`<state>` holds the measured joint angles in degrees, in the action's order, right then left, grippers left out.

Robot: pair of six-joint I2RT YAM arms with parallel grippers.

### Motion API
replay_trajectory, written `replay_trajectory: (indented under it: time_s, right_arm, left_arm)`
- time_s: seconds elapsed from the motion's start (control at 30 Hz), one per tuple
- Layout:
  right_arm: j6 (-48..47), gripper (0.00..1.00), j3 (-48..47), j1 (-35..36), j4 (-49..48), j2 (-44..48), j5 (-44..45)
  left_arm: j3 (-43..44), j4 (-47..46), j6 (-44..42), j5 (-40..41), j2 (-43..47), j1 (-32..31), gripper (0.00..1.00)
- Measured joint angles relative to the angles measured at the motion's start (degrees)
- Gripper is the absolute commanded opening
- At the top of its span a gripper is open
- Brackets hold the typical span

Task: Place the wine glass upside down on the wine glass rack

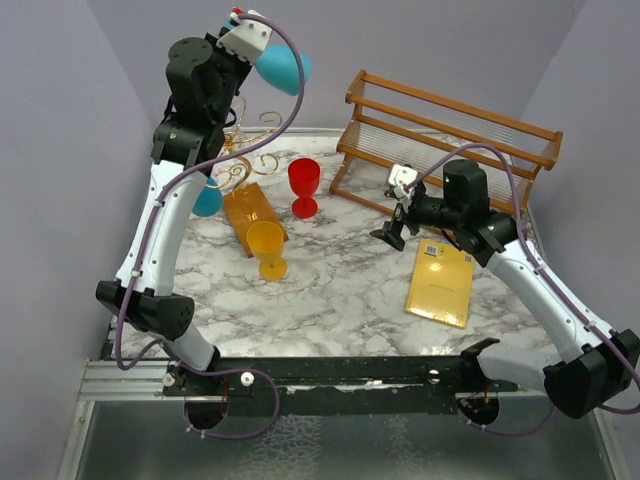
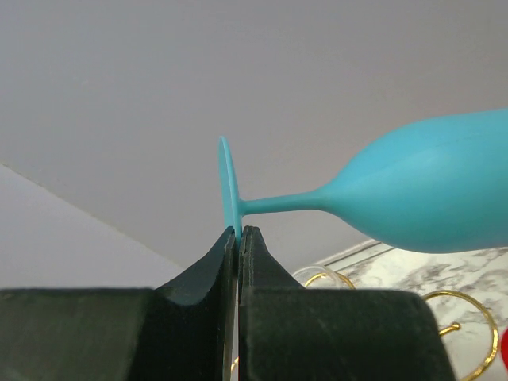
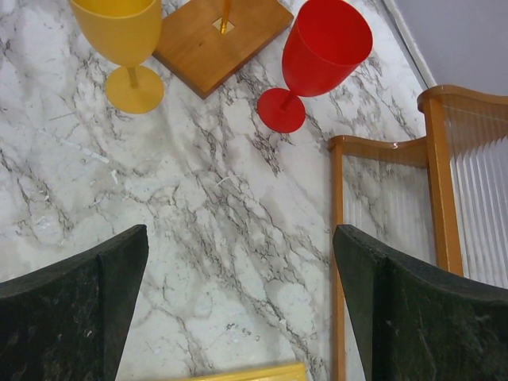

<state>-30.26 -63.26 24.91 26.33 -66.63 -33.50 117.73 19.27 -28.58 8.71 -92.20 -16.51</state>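
My left gripper (image 1: 262,50) is raised high above the back left of the table and is shut on the foot of a teal wine glass (image 1: 283,66). The glass lies on its side, bowl pointing right. In the left wrist view the pads (image 2: 252,246) pinch the thin foot disc (image 2: 228,186), with the stem and bowl (image 2: 436,194) running right. The gold wire rack (image 1: 250,150) stands below on its orange-brown base (image 1: 248,212); its gold loops (image 2: 468,325) show under the glass. My right gripper (image 1: 394,228) is open and empty over the marble (image 3: 238,294).
A red glass (image 1: 304,185) and a yellow glass (image 1: 267,246) stand upright by the rack base; both show in the right wrist view (image 3: 325,48) (image 3: 119,36). A second teal bowl (image 1: 208,200) shows beside the left arm. A large slatted wooden rack (image 1: 450,130) stands at the back right, and a yellow pad (image 1: 440,282) lies front right.
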Motion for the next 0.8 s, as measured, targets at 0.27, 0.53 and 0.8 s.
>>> replay_trajectory:
  time_s: [0.27,0.53,0.8]
  right_arm:
    - [0.00,1.00,1.70,0.00,-1.14,0.00,-0.37]
    - [0.00,1.00,1.84,0.00,-1.16,0.00,-0.57]
    - [-0.02,1.00,2.43,0.00,-1.53,0.00,-0.72]
  left_arm:
    - [0.02,-2.10,-13.55,5.90,-6.05,-3.26,0.00]
    - [-0.02,-1.95,-22.32,8.96,-11.58,-5.64,0.00]
    - [-2.80,-0.57,-27.96,9.22,-10.95,-6.60,0.00]
